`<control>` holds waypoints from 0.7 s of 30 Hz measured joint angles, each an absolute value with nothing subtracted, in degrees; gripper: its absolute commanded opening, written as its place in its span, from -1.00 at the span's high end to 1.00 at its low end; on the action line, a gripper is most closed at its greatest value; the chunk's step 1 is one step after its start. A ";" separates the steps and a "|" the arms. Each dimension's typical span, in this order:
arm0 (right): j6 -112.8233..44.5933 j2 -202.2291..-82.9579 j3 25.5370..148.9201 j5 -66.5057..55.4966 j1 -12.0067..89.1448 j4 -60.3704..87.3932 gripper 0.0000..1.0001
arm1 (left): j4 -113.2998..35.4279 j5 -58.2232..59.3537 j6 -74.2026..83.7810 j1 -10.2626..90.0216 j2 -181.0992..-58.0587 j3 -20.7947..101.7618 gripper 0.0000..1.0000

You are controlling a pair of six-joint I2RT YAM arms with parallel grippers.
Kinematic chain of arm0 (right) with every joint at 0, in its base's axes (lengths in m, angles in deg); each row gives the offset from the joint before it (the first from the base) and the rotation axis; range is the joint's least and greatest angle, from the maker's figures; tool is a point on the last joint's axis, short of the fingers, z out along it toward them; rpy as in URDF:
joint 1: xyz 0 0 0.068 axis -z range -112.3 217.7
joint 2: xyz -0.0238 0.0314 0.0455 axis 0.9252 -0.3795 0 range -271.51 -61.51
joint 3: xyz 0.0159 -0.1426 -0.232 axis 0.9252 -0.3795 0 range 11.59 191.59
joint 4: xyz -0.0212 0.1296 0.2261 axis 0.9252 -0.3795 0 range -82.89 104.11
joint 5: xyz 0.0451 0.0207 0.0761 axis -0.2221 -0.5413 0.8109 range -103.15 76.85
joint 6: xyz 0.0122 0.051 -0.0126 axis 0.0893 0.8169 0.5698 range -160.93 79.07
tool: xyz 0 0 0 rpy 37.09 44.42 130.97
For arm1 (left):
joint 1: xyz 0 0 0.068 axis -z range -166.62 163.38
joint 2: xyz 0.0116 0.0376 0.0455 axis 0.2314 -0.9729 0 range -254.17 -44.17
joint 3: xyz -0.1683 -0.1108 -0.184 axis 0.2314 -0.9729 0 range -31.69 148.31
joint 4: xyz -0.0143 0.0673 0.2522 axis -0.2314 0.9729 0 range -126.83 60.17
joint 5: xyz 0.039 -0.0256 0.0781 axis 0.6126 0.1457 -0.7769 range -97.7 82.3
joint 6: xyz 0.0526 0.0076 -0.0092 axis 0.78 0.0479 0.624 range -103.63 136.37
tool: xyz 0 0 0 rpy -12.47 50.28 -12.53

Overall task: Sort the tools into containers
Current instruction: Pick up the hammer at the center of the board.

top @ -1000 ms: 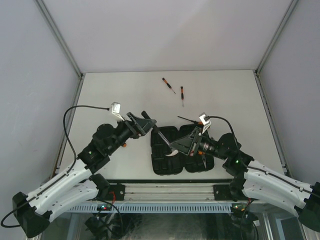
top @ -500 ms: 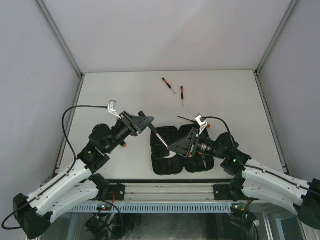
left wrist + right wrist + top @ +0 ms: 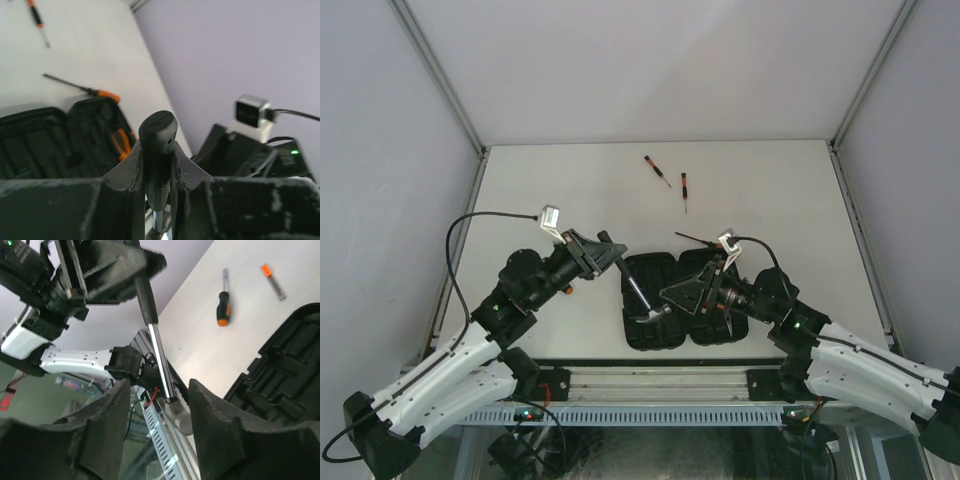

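Top external: hammer (image 3: pixel 642 298) above case (image 3: pixel 662 270), by left edge.

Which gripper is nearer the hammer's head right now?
Right. The right gripper is open, its jaws just short of the hammer near the head; the left gripper clamps the grip at the handle's other end.

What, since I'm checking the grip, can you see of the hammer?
The hammer is small: black dimpled grip, shiny metal shaft, metal head. It hangs tilted over the open black tool case, head lowest. The left claw pinches its grip; the right claw stands open just clear of the shaft near the head.
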State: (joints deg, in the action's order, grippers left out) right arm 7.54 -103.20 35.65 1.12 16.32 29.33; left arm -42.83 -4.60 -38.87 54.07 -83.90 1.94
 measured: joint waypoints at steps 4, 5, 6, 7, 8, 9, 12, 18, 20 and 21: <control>4.37 -99.95 36.98 -3.12 16.34 24.15 -0.16 | -37.30 -5.19 -35.86 54.00 -84.05 1.94 1.00; 3.45 -99.29 37.70 -4.41 16.34 22.40 -0.16 | -36.19 -5.46 -35.20 54.00 -84.05 1.96 1.00; 2.58 -98.81 38.47 -5.73 16.34 20.76 -0.17 | -35.34 -5.65 -34.70 54.00 -84.12 1.98 0.99; 1.81 -98.48 39.28 -6.88 16.34 19.28 -0.17 | -34.85 -5.83 -34.37 54.00 -84.18 1.98 0.99; 1.27 -98.33 39.87 -7.80 16.32 18.25 -0.17 | -34.20 -6.05 -33.93 54.00 -84.29 1.98 1.00; 0.48 -98.31 40.76 -9.03 16.12 16.70 -0.17 | -33.50 -6.24 -33.50 54.00 -84.44 1.98 1.00; -1.23 -98.92 42.47 -11.95 14.70 14.01 -0.14 | -31.84 -6.70 -32.56 54.00 -85.08 2.03 1.00; -4.46 -105.17 45.55 -17.35 7.34 12.43 0.00 | -29.70 -7.49 -31.92 54.00 -86.13 2.31 0.99; -5.20 -108.49 46.53 -18.25 5.44 12.50 0.02 | -29.32 -7.49 -31.79 54.00 -86.43 2.47 0.99; -5.62 -110.35 47.08 -18.64 4.50 12.52 0.03 | -29.19 -7.49 -31.71 54.00 -86.52 2.53 1.00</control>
State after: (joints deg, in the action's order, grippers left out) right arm -5.62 -110.35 47.08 -18.64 4.50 12.52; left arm -29.19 -7.49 -31.71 54.00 -86.52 2.53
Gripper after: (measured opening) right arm 0.501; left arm 0.224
